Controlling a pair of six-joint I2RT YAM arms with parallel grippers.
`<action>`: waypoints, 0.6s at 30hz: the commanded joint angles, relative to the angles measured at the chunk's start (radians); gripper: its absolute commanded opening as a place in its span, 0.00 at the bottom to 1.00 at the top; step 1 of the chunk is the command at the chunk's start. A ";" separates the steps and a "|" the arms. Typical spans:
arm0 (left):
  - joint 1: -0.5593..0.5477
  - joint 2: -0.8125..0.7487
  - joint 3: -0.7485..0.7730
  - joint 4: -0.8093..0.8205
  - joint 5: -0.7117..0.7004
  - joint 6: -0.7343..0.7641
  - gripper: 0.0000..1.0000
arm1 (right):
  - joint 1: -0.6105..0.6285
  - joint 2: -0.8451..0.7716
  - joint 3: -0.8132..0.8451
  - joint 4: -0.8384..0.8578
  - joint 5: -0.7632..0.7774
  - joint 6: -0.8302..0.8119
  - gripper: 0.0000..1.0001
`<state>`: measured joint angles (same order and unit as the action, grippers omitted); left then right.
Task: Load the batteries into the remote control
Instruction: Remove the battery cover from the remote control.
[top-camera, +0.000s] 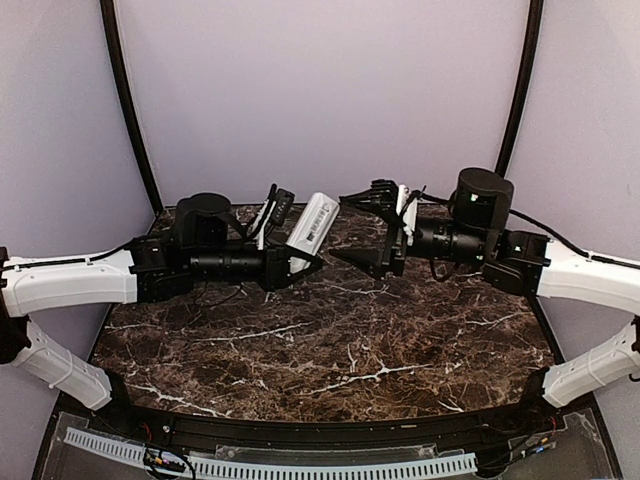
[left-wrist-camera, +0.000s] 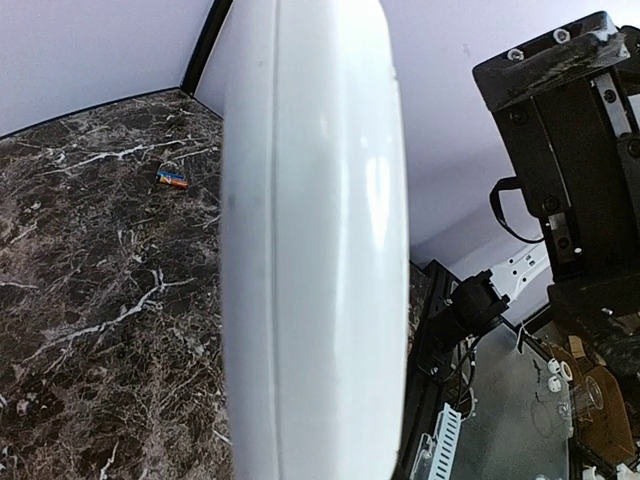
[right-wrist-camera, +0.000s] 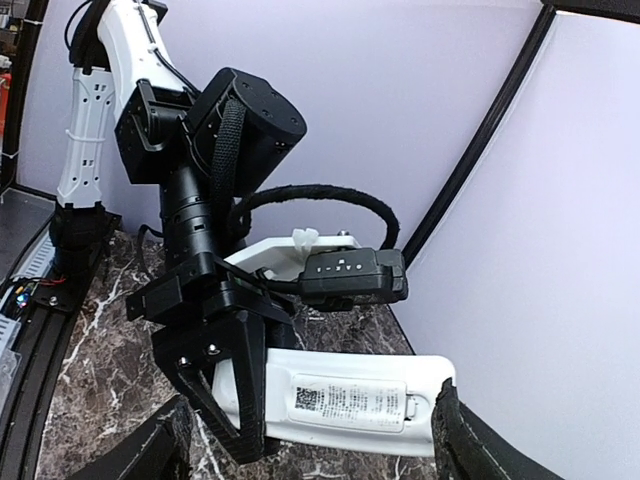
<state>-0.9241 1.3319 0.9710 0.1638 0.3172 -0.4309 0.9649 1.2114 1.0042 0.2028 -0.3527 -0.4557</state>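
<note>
My left gripper (top-camera: 292, 243) is shut on the remote control (top-camera: 311, 228), a slim white handset held above the back of the table. In the right wrist view the remote (right-wrist-camera: 345, 400) shows its back, with a labelled cover in place, and the left gripper (right-wrist-camera: 232, 392) clamps its left end. In the left wrist view the remote (left-wrist-camera: 315, 240) fills the middle and hides my fingers. My right gripper (top-camera: 348, 227) is open and empty, facing the remote's free end, with one finger (right-wrist-camera: 482, 440) just beside it. One orange-red battery (left-wrist-camera: 172, 178) lies on the table near the back corner.
The dark marble table (top-camera: 330, 340) ends at lilac walls with black corner posts (top-camera: 130, 110). A perforated white rail (top-camera: 300, 465) runs along the near edge. The right arm's black body (left-wrist-camera: 580, 150) sits close to the remote.
</note>
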 joint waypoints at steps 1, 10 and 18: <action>-0.001 -0.041 -0.011 0.015 -0.017 -0.007 0.00 | 0.013 0.055 0.031 0.108 0.075 -0.054 0.80; -0.001 -0.043 -0.012 0.021 -0.014 -0.002 0.00 | 0.014 0.132 0.085 0.075 0.111 -0.053 0.80; -0.001 -0.049 -0.006 0.027 -0.019 0.023 0.00 | 0.014 0.154 0.088 0.014 0.126 -0.051 0.73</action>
<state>-0.9237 1.3197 0.9707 0.1646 0.3035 -0.4297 0.9710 1.3521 1.0809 0.2298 -0.2409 -0.5049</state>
